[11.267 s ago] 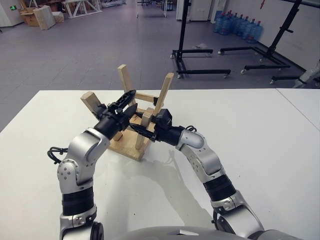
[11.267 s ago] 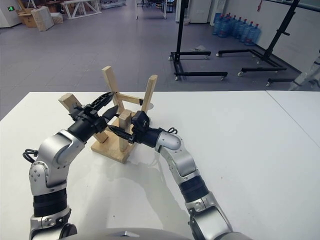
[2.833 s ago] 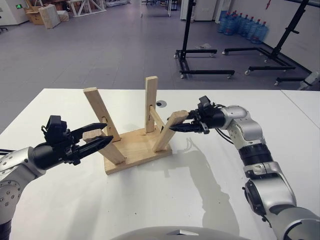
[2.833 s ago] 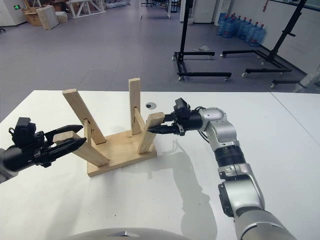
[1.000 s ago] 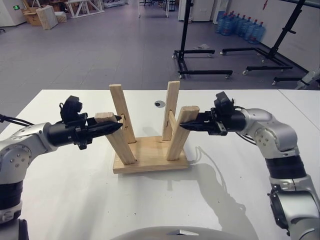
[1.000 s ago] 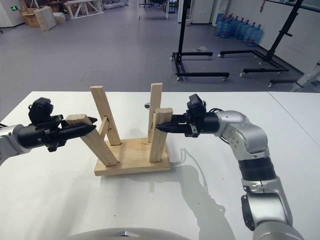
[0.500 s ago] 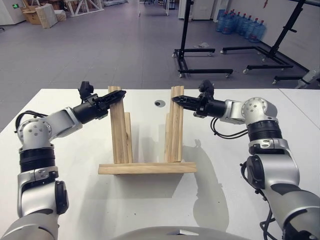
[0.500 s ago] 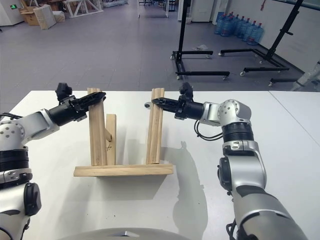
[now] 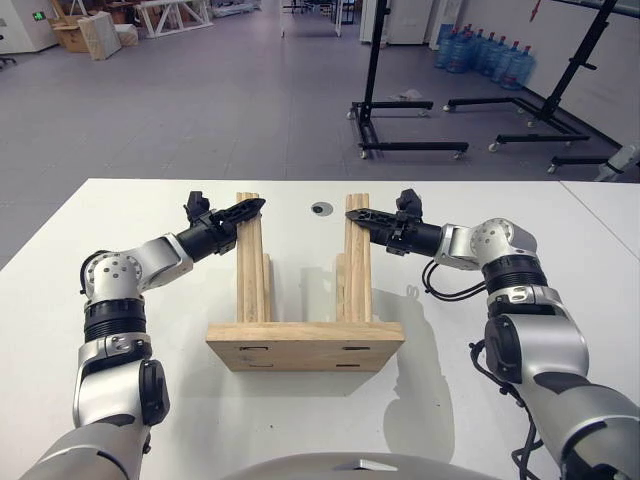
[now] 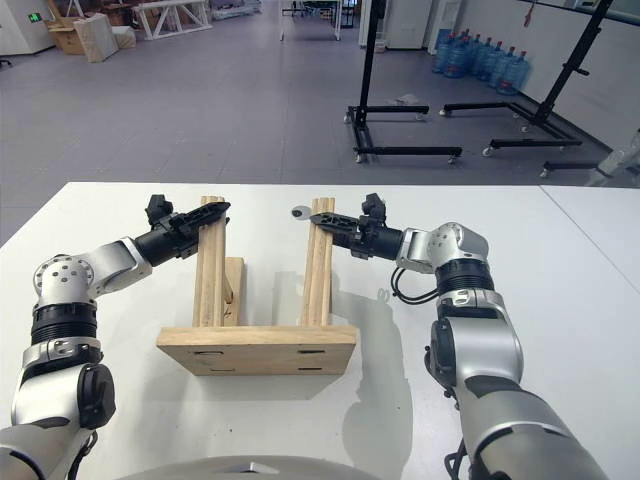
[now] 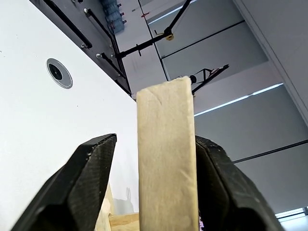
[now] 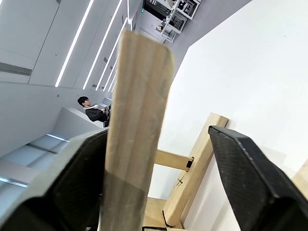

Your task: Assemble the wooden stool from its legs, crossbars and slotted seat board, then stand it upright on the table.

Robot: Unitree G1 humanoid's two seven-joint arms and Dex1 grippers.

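Stool (image 9: 305,345) is showing assembled mid-frame, not yet on its feet; left hand (image 9: 256,206) and right hand (image 9: 353,214) are straddling leg tops (image 11: 166,144), fingers apart.

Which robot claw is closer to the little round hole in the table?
Right. The right gripper straddles one stool leg just beside the round hole; the left gripper straddles another leg farther off on the hole's other side.
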